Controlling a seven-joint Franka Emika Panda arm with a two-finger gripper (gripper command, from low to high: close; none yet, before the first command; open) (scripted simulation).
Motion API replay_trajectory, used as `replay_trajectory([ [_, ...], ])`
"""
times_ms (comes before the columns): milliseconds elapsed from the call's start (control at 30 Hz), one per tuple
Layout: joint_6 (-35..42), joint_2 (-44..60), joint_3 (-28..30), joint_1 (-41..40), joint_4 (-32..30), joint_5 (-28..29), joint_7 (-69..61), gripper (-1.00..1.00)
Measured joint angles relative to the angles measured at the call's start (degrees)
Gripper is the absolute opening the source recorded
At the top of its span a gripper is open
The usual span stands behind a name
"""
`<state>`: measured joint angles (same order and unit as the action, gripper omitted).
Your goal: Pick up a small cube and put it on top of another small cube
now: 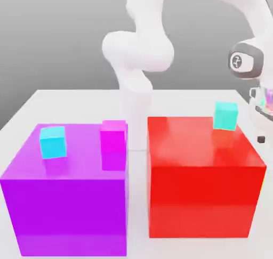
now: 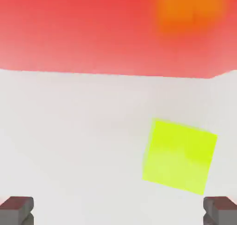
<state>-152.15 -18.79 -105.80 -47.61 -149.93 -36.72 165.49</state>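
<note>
Behind the red block (image 1: 202, 188), a plain grey wall (image 1: 202, 18) darkens toward its bottom in the exterior view; beneath the block lies a pale, near-white surface (image 1: 80, 103), evenly and brightly lit.

readable text: none | labels, brands, numbers: none legible | signs: none readable

Gripper (image 2: 118, 211) open, fingers wide apart; hand below the forearm at the exterior view's right; white arm arched above gripper.
</note>
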Motion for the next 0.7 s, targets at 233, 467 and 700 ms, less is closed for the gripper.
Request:
replay_trajectory([
  [233,-1.74,-10.1,-22.35,-16.89,3.38,-21.71,-9.0,0.0],
  [467,-2.54,-12.77,-26.65,-20.35,4.65,-26.49,-12.41,-1.0],
  [700,0.27,-7.08,-13.55,-9.34,1.61,-15.95,-4.79,-1.0],
])
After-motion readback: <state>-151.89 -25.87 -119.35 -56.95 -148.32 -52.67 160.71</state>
